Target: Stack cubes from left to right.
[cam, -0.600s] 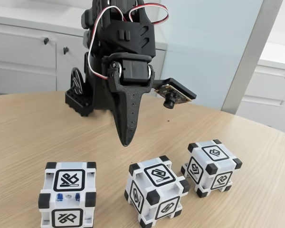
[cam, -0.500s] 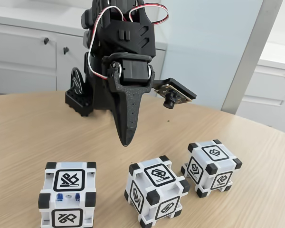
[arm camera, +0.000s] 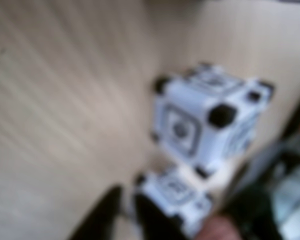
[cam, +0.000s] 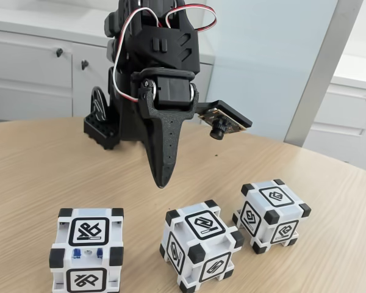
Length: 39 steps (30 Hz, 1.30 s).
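On the pale wood-grain surface [cam: 43,165], fixed view: three cubes in a row, none stacked. Left cube [cam: 87,250] sits square to the camera at the lower edge; its top and front faces each carry a black-framed line glyph, with two small blue marks between them. Middle cube [cam: 201,245] is turned corner-on, apart from the left cube and just beside the right cube [cam: 271,207]; whether these two touch I cannot tell. Each cube is white with black corner blocks. The glyphs are angular line figures, not letters; no brand name or legible writing appears on any face.

My end effector [cam: 161,182] hangs above the surface behind the gap between left and middle cubes, its black tip pointing down and clear of all three. From this side I see one tapering finger, so whether the fingers are spread or closed I cannot tell here. A small camera board [cam: 222,124] projects from my wrist toward the right of the view. White cabinets [cam: 30,73] stand behind my base.

Wrist view, strongly blurred: two cubes on the surface, one larger near centre [arm camera: 207,117] and one lower [arm camera: 172,197]. Two dark finger shapes reach up from the bottom edge [arm camera: 125,212] with a narrow gap between them, holding nothing.
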Motion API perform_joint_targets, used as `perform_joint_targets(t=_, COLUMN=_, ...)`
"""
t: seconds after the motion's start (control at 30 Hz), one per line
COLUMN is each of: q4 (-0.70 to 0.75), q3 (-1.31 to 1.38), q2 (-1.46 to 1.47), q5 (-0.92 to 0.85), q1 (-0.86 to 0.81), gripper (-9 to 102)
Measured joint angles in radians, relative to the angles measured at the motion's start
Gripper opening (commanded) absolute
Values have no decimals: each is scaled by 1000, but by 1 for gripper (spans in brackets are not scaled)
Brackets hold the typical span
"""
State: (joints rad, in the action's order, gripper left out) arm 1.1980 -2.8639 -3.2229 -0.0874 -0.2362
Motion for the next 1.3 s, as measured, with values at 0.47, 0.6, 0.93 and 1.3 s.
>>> perform_joint_targets(t=0.47, q4=0, q3=0, q2=0, q5=-55, q1=0, gripper=0)
perform_joint_targets(t=0.6, q4=3, q3=18, q2=0, q5=-2, q1=3, gripper=0)
perform_joint_targets(t=0.93, q4=41, q3=330, q2=107, q5=101, q1=6, gripper=0)
perform_joint_targets(t=1.3, q4=46, q3=885, q2=830, q5=201, q1=6, gripper=0)
